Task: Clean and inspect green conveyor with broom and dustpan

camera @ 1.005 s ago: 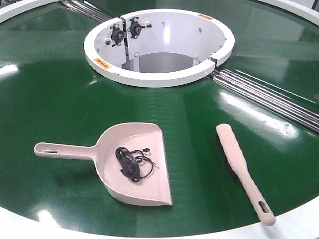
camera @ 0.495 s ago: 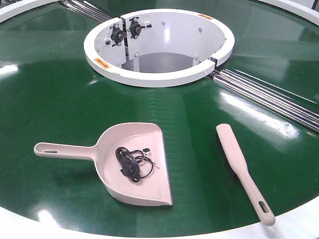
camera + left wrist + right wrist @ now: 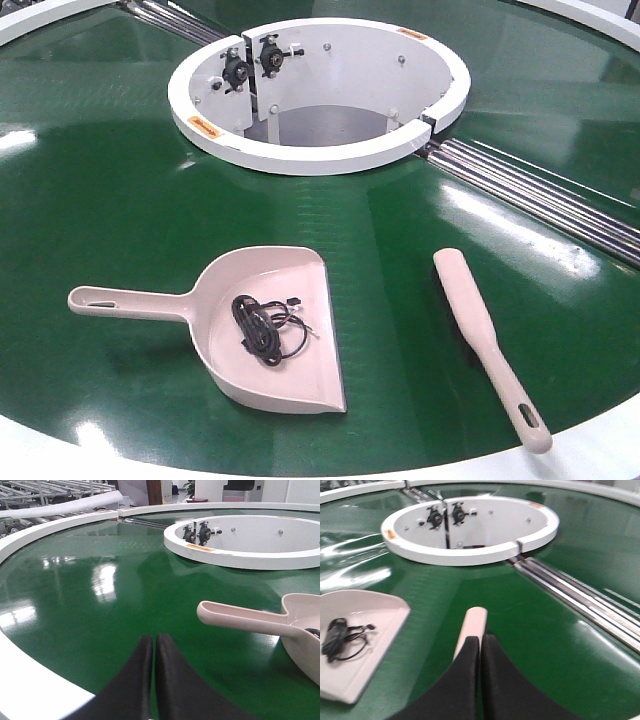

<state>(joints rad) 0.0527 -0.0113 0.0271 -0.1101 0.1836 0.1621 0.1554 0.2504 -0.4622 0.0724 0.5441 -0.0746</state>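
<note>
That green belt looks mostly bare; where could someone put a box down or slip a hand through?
Widest bare stretch of the green conveyor: left, between the white central ring and the dustpan handle. A narrower bare lane runs between dustpan and broom. The right is tighter: the steel rollers cross it. The dustpan itself holds a black cable tangle.

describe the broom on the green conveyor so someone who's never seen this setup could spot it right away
Start at the white central ring of the green conveyor and come toward the near edge. Two beige-pink tools lie there: the dustpan on the left and the broom to its right. The broom is the narrow flat stick with dark bristles along one side and a slotted hole at its handle end, not the wide scoop holding a black cable.
</note>
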